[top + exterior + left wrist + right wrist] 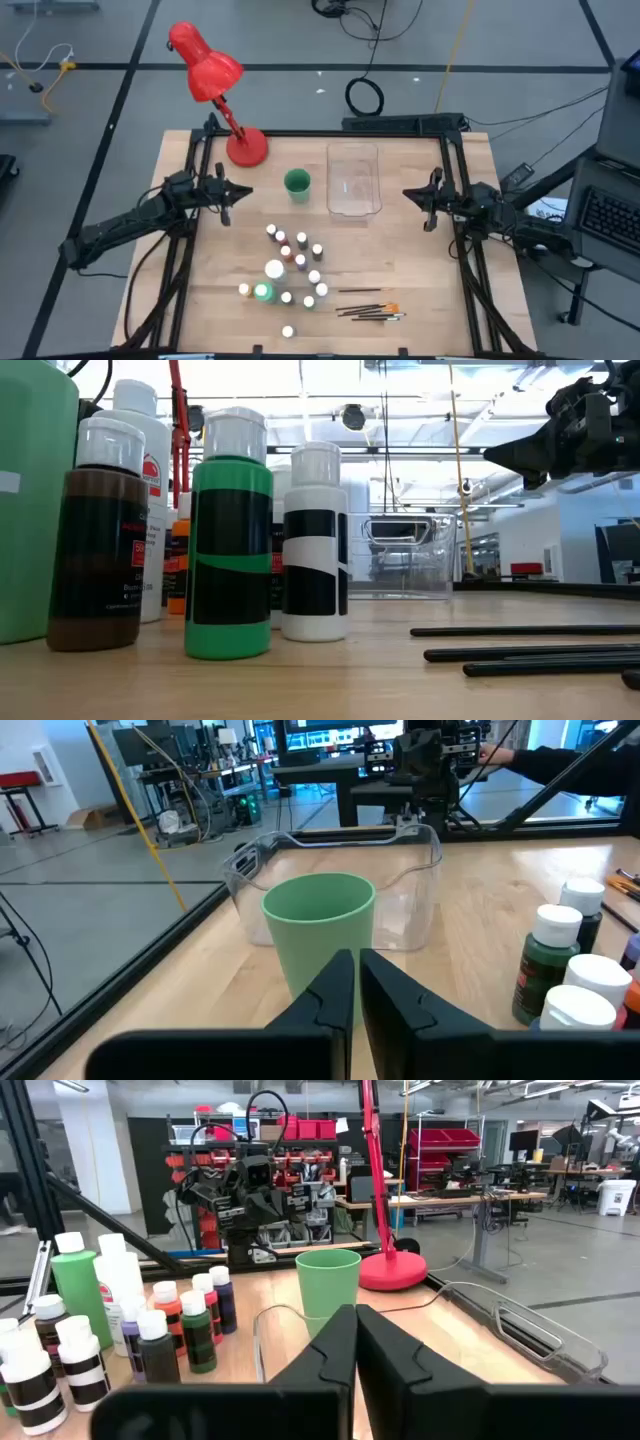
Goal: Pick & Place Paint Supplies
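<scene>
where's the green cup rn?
High view: the green cup stands upright toward the table's far edge, just left of the clear tray and right of the red lamp's base, beyond the cluster of paint bottles.

Red desk lamp point(215, 85) at table's point(200, 310) far left corner, base on the wood. Green cup point(297, 185) upright mid-table, clear plastic tray point(354, 180) just beside it, apart. Coiled black cable point(364, 95) on floor beyond.
</scene>
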